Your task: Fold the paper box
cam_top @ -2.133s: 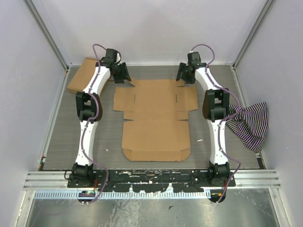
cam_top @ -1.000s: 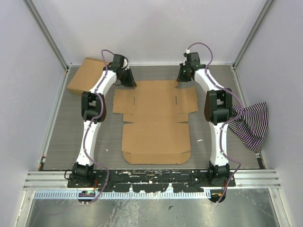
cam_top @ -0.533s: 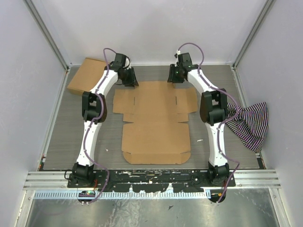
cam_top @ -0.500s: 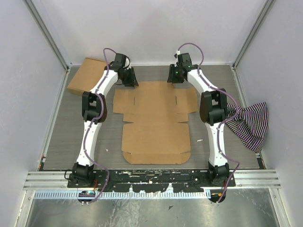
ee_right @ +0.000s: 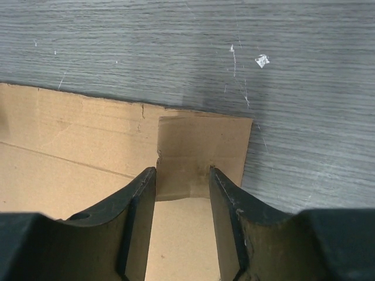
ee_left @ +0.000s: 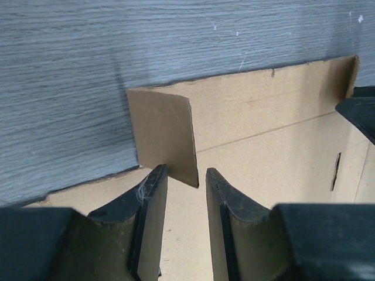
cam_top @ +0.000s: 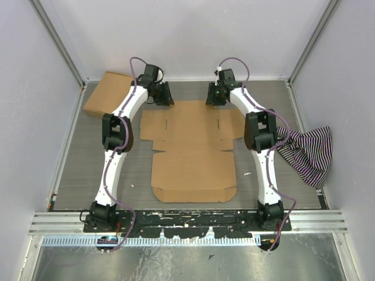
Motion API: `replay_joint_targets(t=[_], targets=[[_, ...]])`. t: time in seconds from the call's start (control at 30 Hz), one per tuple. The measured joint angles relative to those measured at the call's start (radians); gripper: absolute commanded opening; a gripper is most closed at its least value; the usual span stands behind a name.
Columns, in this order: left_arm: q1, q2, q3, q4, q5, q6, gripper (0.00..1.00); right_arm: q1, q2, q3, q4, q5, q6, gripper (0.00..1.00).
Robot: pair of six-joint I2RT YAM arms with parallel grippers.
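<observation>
Seen from above, two arms covered the far corners of the one paper box [cam_top: 193, 146], which lay flat on the table [cam_top: 85, 167]. The left gripper [ee_left: 183, 175] was parted and empty before an upright corner tab [ee_left: 163, 137]. The right gripper [ee_right: 183, 175] was likewise released at its tab [ee_right: 202, 152]. One smaller box [cam_top: 108, 93] and one striped cloth [cam_top: 307, 152] sat partly behind the arms.

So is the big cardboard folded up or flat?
Mostly flat: the paper box lies spread on the table; both far-corner tabs stand up.
</observation>
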Motion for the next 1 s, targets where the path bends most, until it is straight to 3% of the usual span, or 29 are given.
replay_joint_targets(t=[0.37, 0.63, 0.87, 1.0], targets=[[-0.018, -0.007, 0.004, 0.039, 0.018, -0.026, 0.41, 0.0, 0.013, 0.002, 0.027, -0.016, 0.005, 0.47], [-0.023, 0.034, 0.097, 0.071, 0.032, -0.064, 0.41, 0.0, 0.012, -0.03, 0.07, -0.028, 0.023, 0.5], [-0.022, 0.11, 0.096, 0.077, 0.038, -0.092, 0.37, 0.0, 0.011, -0.037, 0.084, -0.031, 0.027, 0.5], [-0.02, 0.07, 0.019, 0.089, 0.033, -0.09, 0.38, 0.0, 0.011, -0.037, 0.083, -0.03, 0.027, 0.46]])
